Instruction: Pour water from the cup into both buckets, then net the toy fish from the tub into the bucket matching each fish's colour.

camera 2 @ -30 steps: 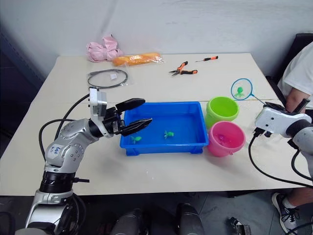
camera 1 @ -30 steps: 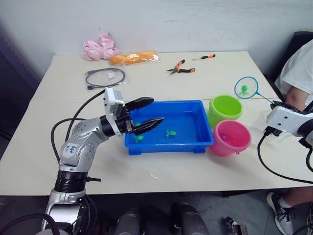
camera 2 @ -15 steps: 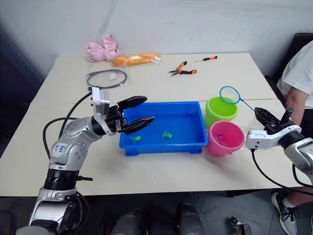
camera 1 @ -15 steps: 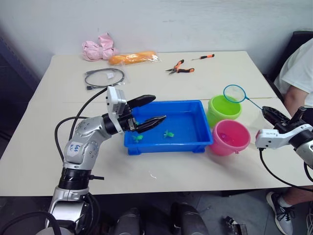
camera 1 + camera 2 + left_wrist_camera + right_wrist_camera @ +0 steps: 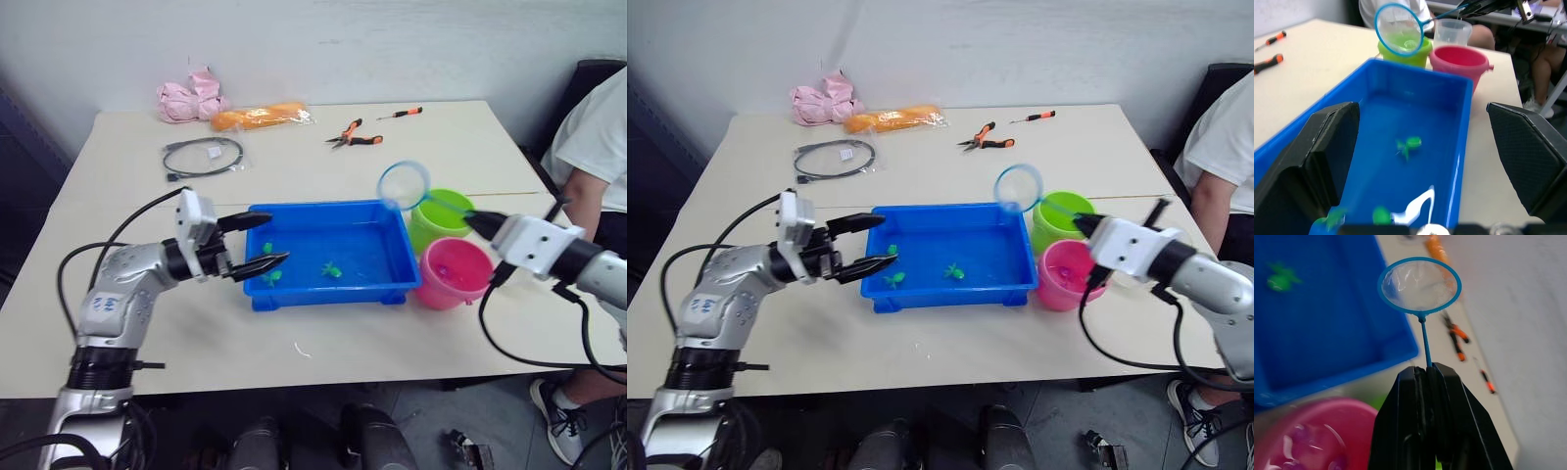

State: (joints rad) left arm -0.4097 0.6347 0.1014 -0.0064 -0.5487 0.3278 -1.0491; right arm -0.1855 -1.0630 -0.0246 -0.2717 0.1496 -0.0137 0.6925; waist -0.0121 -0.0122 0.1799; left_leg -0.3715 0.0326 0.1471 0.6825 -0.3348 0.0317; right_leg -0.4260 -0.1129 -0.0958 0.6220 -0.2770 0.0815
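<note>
A cream worktop (image 5: 323,338) carries a shallow blue tub (image 5: 338,291) of water at its centre, with a lime green bucket (image 5: 443,217) and a pink bucket (image 5: 456,271) just beside its far-right side. The right pincer (image 5: 1426,374) is clamped together on the thin handle of the net (image 5: 404,185), holding the blue-rimmed hoop raised above the tub's right corner, probably poised to dip for another fish. The mesh looks empty. The left pincer (image 5: 253,240) hangs spread apart over the tub's left end; it holds nothing, perhaps ready to steady the tub. Three green toy fish (image 5: 331,268) lie in the water.

The left wrist view adds the clear cup (image 5: 1452,32), standing behind the pink bucket. The right wrist view looks down into the pink bucket, where pinkish shapes, likely fish, sit in water. Orange-handled pliers (image 5: 349,134) lie well apart at the back.
</note>
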